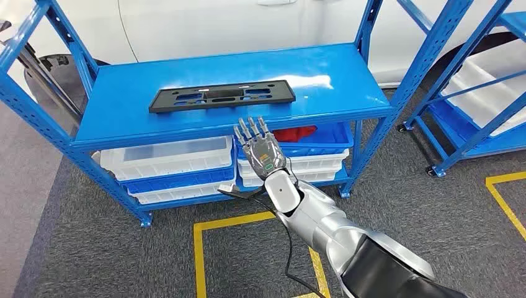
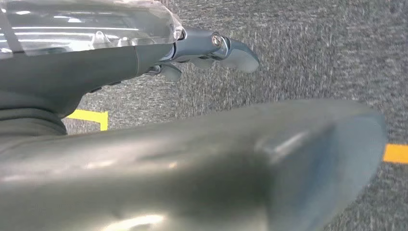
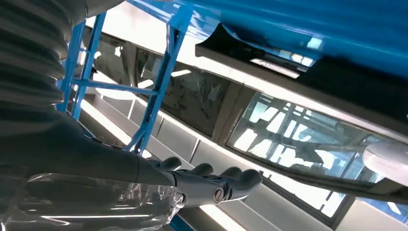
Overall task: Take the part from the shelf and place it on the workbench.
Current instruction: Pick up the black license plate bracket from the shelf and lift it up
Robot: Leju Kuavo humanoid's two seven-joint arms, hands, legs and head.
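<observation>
A humanoid robot's right hand (image 1: 259, 146) reaches toward a blue steel shelf (image 1: 347, 93), fingers (image 1: 249, 129) straight, apart and holding nothing, just short of the shelf's front edge; the task's thing, a long flat black plastic part (image 1: 222, 96) pierced with cut-outs, lies flat on the top deck, apart from the hand and a little to its left; the left hand (image 2: 211, 48) hangs over grey carpet, fingers loosely extended and empty; below the deck sit white and blue bins (image 1: 167, 158), one holding something red (image 1: 296, 133). The risks, as I judge them from here: the part lies on a smooth deck, so fingers coming in level may push it backward rather than get under it; gripped toward one end, so long a piece would likely tilt and slip; an approach too low would strike the shelf's front lip; the black cable (image 1: 248, 194) hanging off the forearm could snag on the frame.
</observation>
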